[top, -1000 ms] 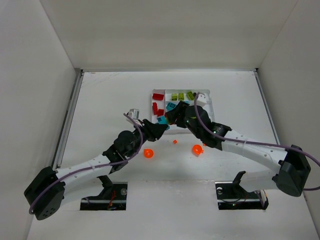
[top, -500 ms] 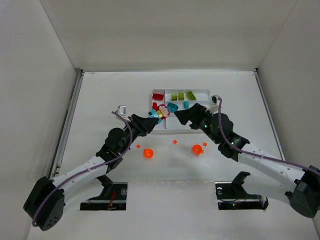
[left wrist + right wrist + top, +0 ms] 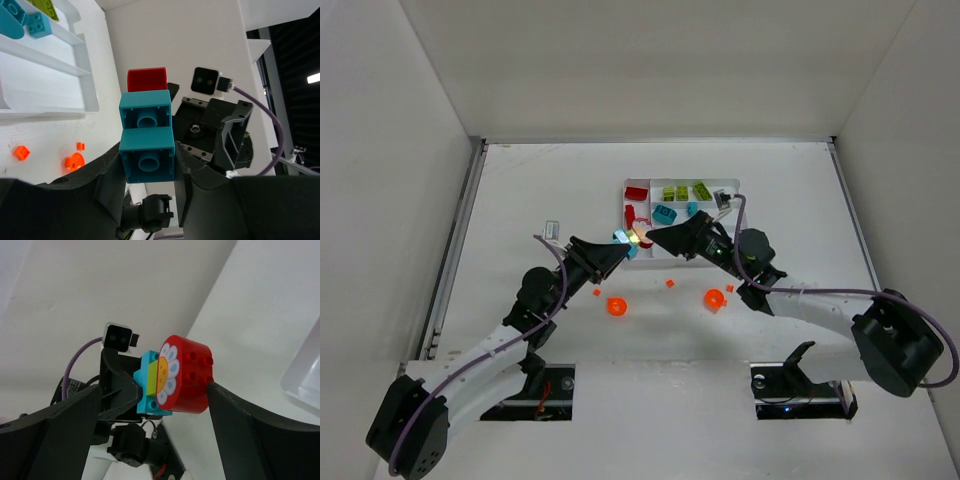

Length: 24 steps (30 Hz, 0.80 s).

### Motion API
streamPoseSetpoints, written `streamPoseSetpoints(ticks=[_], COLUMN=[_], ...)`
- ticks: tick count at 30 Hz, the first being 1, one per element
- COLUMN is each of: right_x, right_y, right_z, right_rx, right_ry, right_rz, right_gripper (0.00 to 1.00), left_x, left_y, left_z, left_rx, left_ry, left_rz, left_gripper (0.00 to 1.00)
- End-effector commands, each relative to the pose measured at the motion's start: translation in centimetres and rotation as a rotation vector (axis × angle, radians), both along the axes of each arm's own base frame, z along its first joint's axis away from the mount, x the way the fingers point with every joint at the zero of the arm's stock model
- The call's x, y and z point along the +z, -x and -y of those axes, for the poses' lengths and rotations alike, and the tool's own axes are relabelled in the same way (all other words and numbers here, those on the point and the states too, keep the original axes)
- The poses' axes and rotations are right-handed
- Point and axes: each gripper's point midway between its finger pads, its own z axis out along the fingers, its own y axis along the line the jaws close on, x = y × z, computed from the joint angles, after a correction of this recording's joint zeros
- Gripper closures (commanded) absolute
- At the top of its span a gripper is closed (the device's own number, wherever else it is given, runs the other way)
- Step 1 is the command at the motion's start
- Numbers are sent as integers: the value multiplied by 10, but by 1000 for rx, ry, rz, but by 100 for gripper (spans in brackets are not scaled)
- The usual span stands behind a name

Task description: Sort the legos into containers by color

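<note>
The left tool (image 3: 148, 156) is pinching a stack of two teal-blue square plastic bricks (image 3: 146, 136) by their sides. It holds them in the air above the white desk (image 3: 520, 200), just off the near-left corner of the shallow white compartmented plastic tray (image 3: 720, 183). A thin yellow piece (image 3: 151, 377) sits on the far end of that stack. A rounded red brick with a white flower printed on its flat face (image 3: 187, 372) follows it.

The right tool (image 3: 152, 390) faces the left one with its fingers spread wide, and the red brick lies between them. One finger stands well apart from the brick. The other is just beside its lower edge, and I cannot tell whether it touches.

In the tray:
- Red bricks (image 3: 636, 192) lie in the narrow left slot.
- Yellow-green bricks (image 3: 682, 192) lie in the far long slot.
- Teal-blue bricks (image 3: 665, 214) lie in the next slot.

On the desk near the tray lie two rounded orange pieces (image 3: 616, 307) and a few tiny orange bricks (image 3: 669, 284).
</note>
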Motion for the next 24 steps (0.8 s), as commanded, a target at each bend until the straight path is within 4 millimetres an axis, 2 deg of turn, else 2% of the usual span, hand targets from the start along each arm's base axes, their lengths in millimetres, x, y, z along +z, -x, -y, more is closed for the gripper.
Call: streamPoseSetpoints(ticks=[1,4,7,11,18,21,24], right_x=[27,19,20,22,22,25,29], right_y=[6,1,2,3,0,-4,-13], right_z=[-2,-4,-7,-9,-6,1,16], right_rx=[61,60,78,106,94,75,30], right_ry=[-136,-148,-178,-218,-245,-248,-246], right_rz=[64,37,30,18,6,9,14], right_gripper=[10,13,20,38,64,69,71], left_x=[33,38,36,30,22,16,10], left_y=[13,16,17,16,15,15,13], left_z=[-2,-5,-4,-1,-4,-8,-16], left_rx=[-36,-36,-41,-45,-34,-22,-2], left_ry=[93,103,100,92,75,70,66], left_rz=[78,93,89,75,69,62,61], left_gripper=[83,83,83,83,83,84,85])
